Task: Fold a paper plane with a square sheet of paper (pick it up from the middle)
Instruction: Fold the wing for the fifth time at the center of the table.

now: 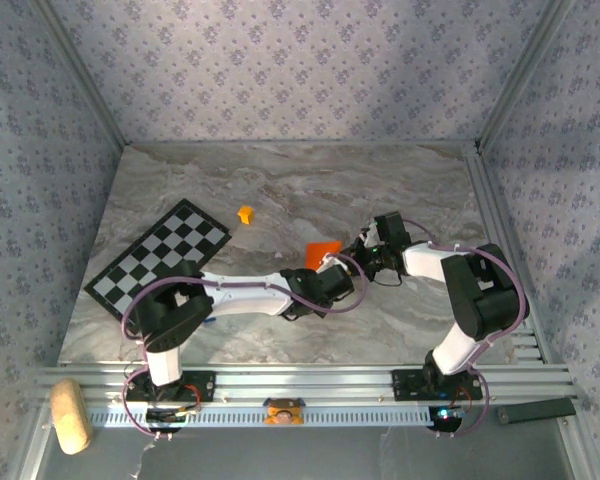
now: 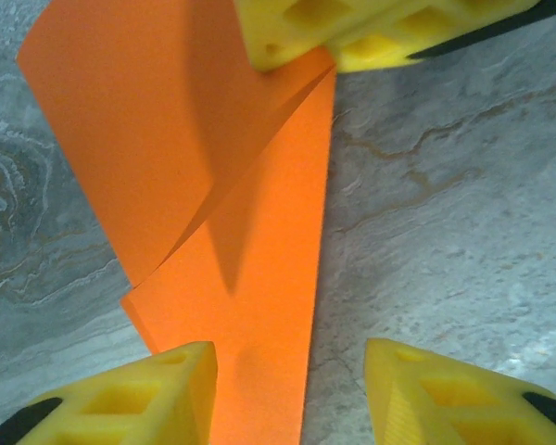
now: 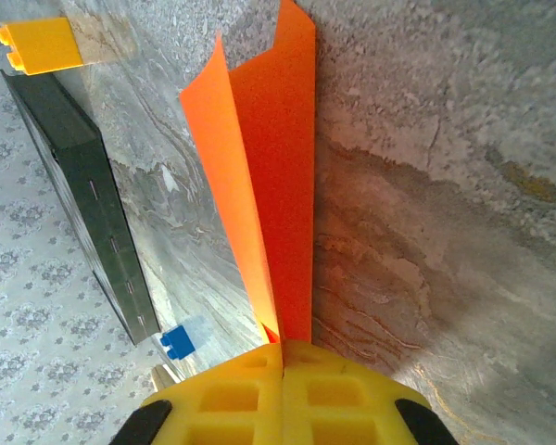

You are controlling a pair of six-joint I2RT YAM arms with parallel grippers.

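Left arm base (image 1: 170, 388) and right arm base (image 1: 442, 385) sitting at bottom edge of top view. Left gripper (image 1: 332, 272) and right gripper (image 1: 360, 246) meeting at orange paper (image 1: 323, 248) mid-table. Checkered board (image 1: 160, 262) and small cube (image 1: 245, 213) lying close together, leftward.

Left wrist: left gripper (image 2: 292, 366) standing half-wide, straddling narrow end of orange paper (image 2: 250, 278), not pinching. Right gripper (image 2: 338, 51) clamping far tip.

Right wrist: right gripper (image 3: 283, 357) pinching creased orange paper (image 3: 278, 185) tight, two flaps spreading away.
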